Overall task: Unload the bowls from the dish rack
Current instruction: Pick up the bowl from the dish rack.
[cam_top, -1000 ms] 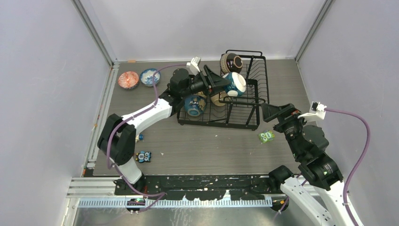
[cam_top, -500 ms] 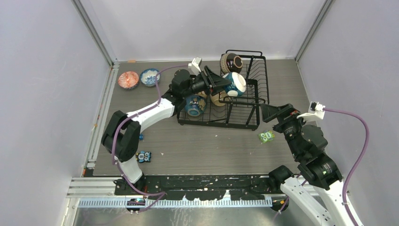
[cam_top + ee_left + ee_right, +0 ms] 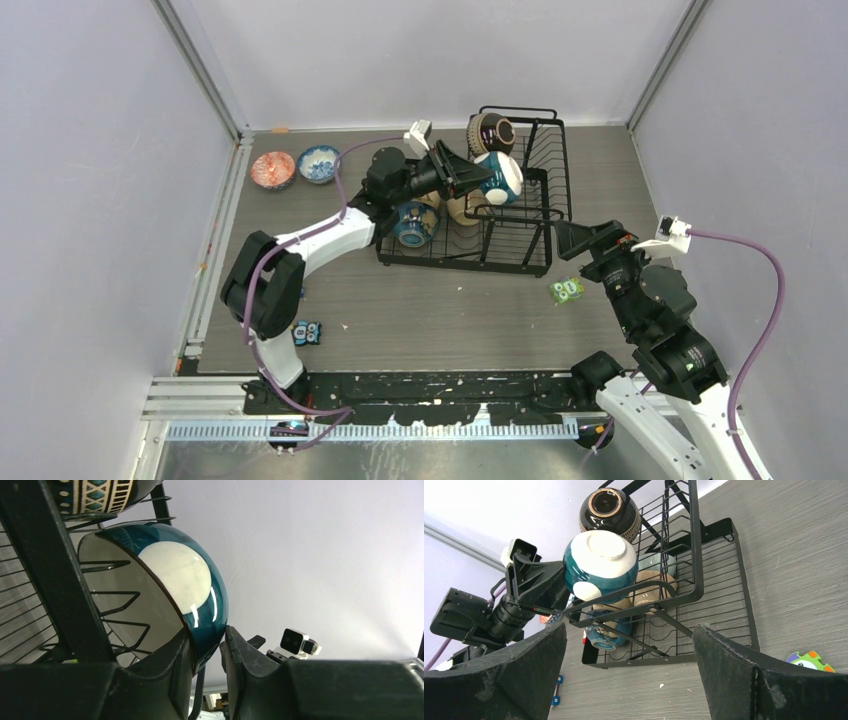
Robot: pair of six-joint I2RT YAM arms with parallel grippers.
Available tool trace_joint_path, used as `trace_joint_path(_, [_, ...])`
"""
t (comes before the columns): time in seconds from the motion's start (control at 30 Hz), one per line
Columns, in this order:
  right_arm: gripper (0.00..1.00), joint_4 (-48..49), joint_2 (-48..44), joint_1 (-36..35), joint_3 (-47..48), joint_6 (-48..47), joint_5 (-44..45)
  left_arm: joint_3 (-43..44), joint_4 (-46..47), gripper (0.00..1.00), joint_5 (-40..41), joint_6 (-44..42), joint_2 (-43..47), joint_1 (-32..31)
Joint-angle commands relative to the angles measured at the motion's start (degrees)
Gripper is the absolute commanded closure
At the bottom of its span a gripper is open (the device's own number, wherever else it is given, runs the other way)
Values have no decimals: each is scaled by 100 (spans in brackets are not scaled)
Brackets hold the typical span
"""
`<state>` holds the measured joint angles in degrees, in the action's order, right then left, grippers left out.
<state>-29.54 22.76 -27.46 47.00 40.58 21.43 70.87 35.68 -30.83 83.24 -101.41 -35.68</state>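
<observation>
Teal-and-cream round ceramic bowl (image 3: pixel 500 177) stands on edge in the black wire dish rack (image 3: pixel 520 255), leaning on its raised rail, so the rim is what I can reach. My left gripper (image 3: pixel 206 645) is clamped there, one finger inside and one outside. A dark brown patterned bowl (image 3: pixel 491 133) sits just behind, with tan bowls (image 3: pixel 462 208) and a dark blue bowl (image 3: pixel 413 222) just below, crowding the lift. My right gripper (image 3: pixel 578 238) hangs spread wide and empty beside the rack.

dish rack (image 3: pixel 500 245): rear-centre of worktop (image 3: pixel 420 300) | tipped bowl (image 3: pixel 508 175): in rack, left claw (image 3: pixel 485 180) astride its rim | 2 loose bowls (image 3: pixel 272 168): on worktop, far left of rack | right claw (image 3: pixel 568 238): just right of rack
</observation>
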Motion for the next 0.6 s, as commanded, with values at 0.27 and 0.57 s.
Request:
trace_joint_path(0.27, [1,160,-36,14,7,-177,139,381,503,81,-171,156,-155,3])
trace_joint_path(0.57, [1,128,-69,19,21,-240,183,668,756,86,-236,375,-399,-58])
